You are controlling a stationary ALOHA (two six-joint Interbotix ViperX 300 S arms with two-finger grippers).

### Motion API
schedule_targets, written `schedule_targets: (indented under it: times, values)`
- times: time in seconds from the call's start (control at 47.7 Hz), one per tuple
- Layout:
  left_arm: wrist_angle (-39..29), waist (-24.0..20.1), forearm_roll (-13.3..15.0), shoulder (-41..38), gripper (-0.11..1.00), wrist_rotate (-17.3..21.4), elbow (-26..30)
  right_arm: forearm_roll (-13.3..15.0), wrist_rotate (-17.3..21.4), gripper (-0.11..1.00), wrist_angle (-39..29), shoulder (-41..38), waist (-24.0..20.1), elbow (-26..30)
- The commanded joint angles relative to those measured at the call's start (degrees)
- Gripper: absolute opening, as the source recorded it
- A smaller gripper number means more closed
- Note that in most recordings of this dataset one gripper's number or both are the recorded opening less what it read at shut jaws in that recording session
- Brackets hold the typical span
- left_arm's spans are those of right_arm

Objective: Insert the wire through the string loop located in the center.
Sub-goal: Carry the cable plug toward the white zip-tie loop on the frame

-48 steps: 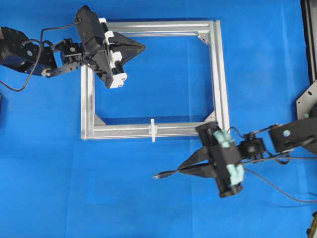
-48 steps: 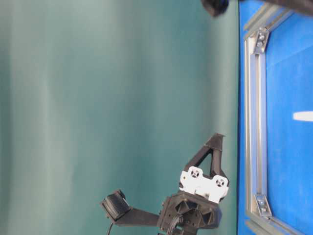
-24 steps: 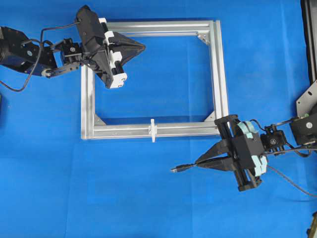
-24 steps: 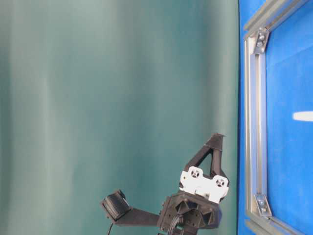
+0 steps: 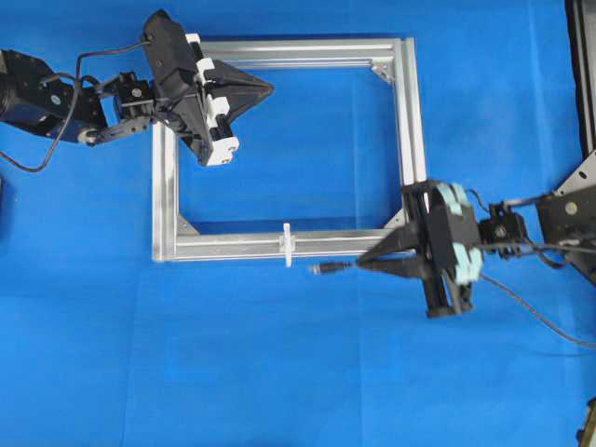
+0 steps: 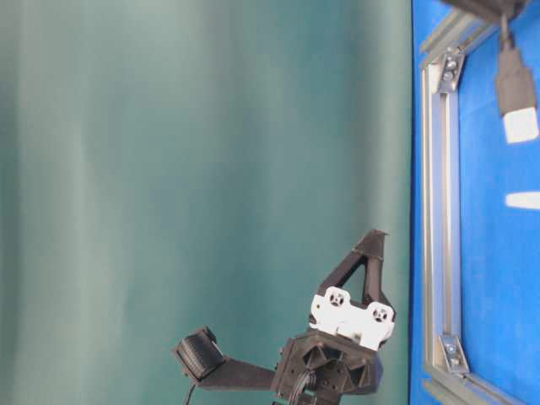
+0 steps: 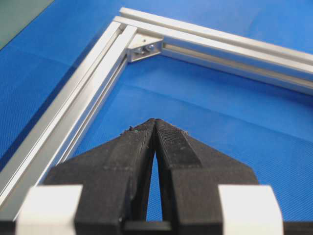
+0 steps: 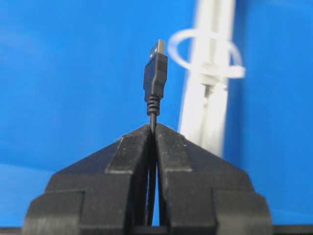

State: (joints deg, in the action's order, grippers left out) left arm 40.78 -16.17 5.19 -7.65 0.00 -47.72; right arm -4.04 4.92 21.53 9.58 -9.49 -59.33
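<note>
- The wire (image 5: pixel 328 268) has its plug just to the right of the string loop (image 5: pixel 288 244), not through it.
- The string loop stands on the near bar of the aluminium frame (image 5: pixel 411 140).
- The right gripper (image 5: pixel 361 265) pinches the wire behind the plug.
- The left gripper (image 5: pixel 270 88) is closed on nothing, above the frame's far left corner.

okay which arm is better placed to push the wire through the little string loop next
Right. The right gripper is shut on the wire, its plug pointing at the string loop just ahead. The left gripper is shut, empty, and across the frame.
</note>
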Motion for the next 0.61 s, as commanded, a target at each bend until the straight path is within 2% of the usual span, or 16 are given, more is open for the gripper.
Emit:
schedule_targets:
  times: [0.0, 0.189, 0.587]
  values:
    - [0.5, -0.2, -0.2, 1.9, 0.00, 0.0, 0.4, -0.2, -0.1, -0.02, 0.5, -0.2, 1.9, 0.6]
    - [0.5, -0.2, -0.1, 1.9, 0.00, 0.0, 0.4, -0.2, -0.2, -0.02, 0.6, -2.2, 4.3, 0.8]
    - [0.5, -0.2, -0.2, 1.9, 0.00, 0.0, 0.4, -0.2, -0.2, -0.02, 1.8, -2.6, 4.6, 0.7]
